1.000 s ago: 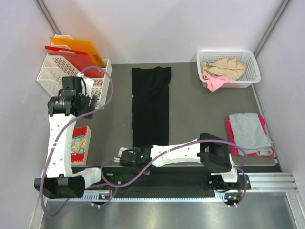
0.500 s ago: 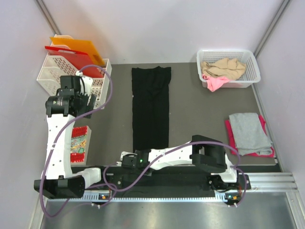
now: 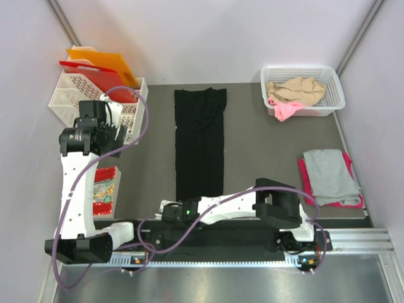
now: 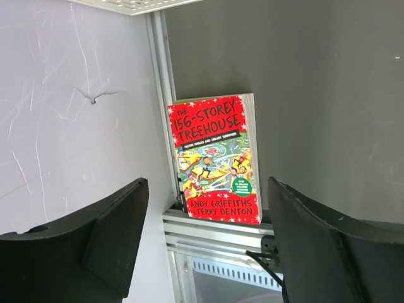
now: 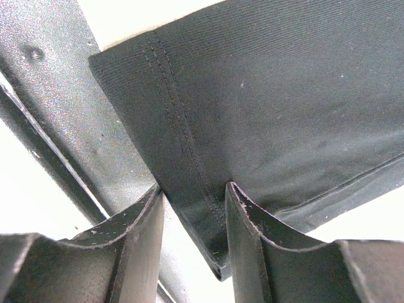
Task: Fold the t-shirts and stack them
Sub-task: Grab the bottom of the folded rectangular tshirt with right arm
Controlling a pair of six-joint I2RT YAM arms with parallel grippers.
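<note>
A black t-shirt, folded into a long strip, lies flat in the middle. The right gripper pinches its near hem, probably to fold it over lengthwise. The left gripper hangs spread wide, holding nothing, above a book.
</note>
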